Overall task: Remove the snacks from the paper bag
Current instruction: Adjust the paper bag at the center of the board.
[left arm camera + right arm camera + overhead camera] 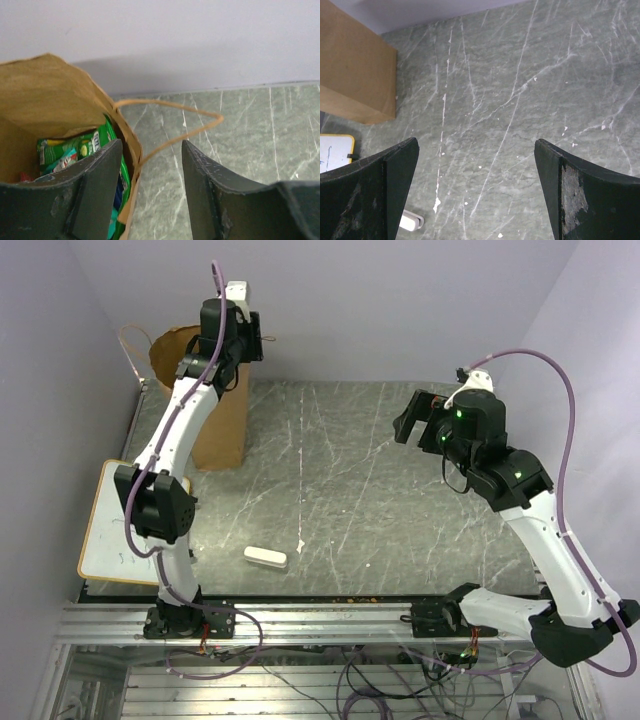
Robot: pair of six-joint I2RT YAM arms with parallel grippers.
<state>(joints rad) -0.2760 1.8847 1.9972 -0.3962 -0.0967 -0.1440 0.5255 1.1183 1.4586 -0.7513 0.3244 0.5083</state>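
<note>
While the left end effector [150, 145] is held at the open mouth of the paper bag [45, 95], its fingers are seen spread apart, with nothing pinched between them. One finger [102, 175] is placed over the bag's interior and the other over the bench [250, 130] outside it, so that the bag's rim runs between the two, close to the inner finger; whether the paper is touched cannot be told. A thin twisted handle [170, 102] is looped across the gap just beyond the fingertips. The snacks [65, 150], green-and-white foil packets with a blue one beneath, are seen inside the bag, just ahead of and below the inner finger.

The right end effector [475, 145] is held above the bare bench with its fingers spread wide and nothing gripped. The bag is seen well ahead of it and to its left. A small white oblong block [411, 220] lies on the bench below its left finger, and a whiteboard corner [332, 150] is seen beyond that finger's outer side.
</note>
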